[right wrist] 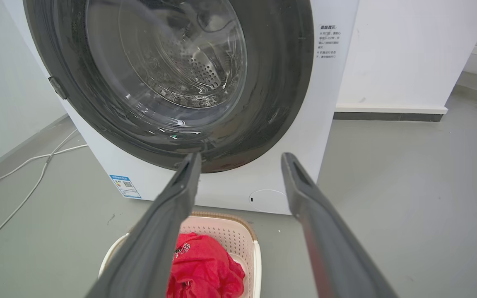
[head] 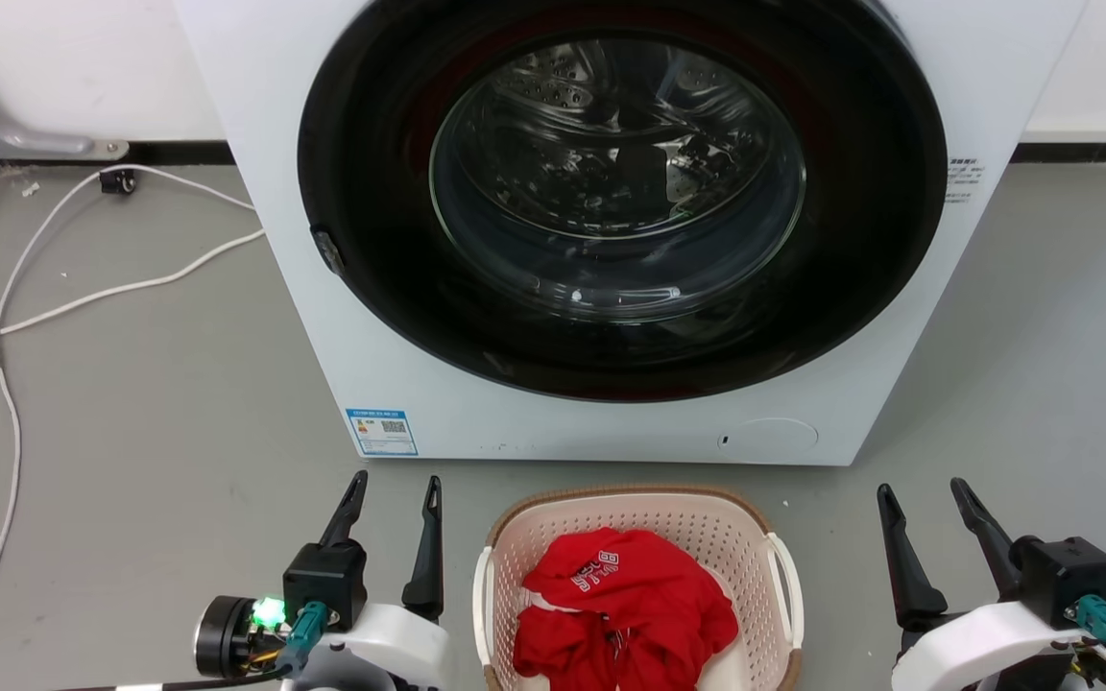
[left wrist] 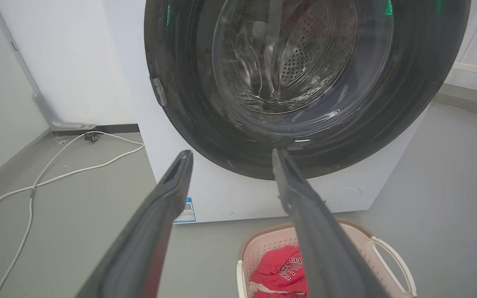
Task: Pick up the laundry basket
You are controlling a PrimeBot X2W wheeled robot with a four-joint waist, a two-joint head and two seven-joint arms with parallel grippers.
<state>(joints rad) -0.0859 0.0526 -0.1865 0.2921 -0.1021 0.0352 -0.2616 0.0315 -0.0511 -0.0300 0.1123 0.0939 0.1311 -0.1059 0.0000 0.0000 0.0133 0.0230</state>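
Sitting on the floor [head: 179, 432] at six o'clock in my head view, the laundry basket [head: 707, 537] is untouched; my left gripper [head: 396, 478] at seven and right gripper [head: 921, 487] at five flank it, both spread and empty; grasp and lift remain.

You have a smooth grey floor [head: 150, 384] here. The white washing machine [head: 515, 422] stands on it, and the laundry basket [head: 630, 497] sits on it just in front, not touching the machine. On the left, a white cable [head: 17, 451] trails across it.
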